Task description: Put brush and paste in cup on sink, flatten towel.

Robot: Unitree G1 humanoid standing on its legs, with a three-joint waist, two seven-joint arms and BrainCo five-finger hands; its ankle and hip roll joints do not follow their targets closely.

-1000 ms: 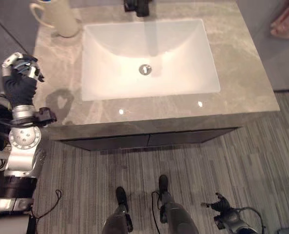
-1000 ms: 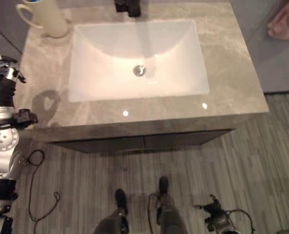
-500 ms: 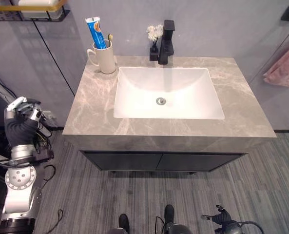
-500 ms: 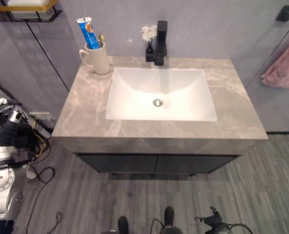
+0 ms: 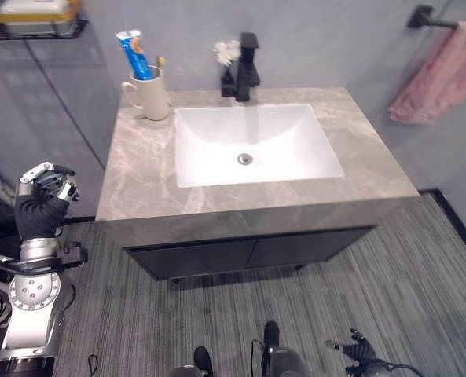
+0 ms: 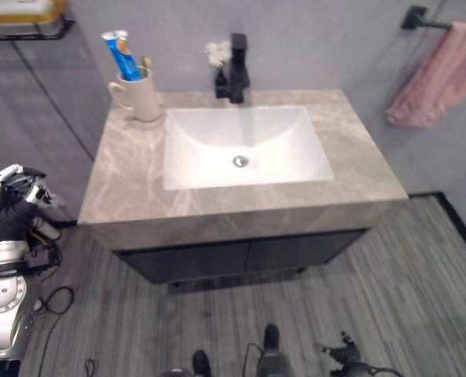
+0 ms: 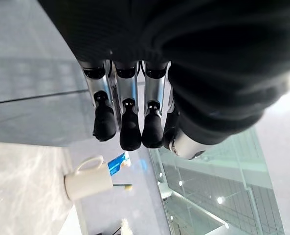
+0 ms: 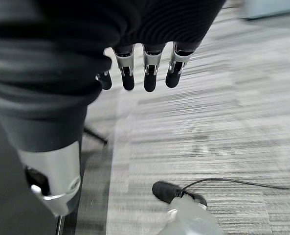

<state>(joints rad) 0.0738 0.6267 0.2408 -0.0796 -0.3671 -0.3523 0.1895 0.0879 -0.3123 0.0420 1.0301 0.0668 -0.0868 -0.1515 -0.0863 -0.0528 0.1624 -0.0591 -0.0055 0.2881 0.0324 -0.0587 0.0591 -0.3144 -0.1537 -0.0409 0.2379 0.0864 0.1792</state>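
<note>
At the counter's (image 5: 138, 169) far left corner stands the cream cup (image 5: 152, 95), holding the blue paste (image 5: 133, 55) tube upright and the brush (image 5: 159, 62) beside it. Beside the cup, the white sink (image 5: 252, 141) sits in the counter, a black faucet (image 5: 247, 69) at its far edge. On a wall bar beyond the counter's right edge hangs the pink towel (image 5: 437, 75), bunched. Off the counter's left edge, the left hand (image 5: 45, 188) is raised with fingers curled, holding nothing. Low near the floor, the right hand (image 8: 140, 68) has fully spread fingers, empty
</note>
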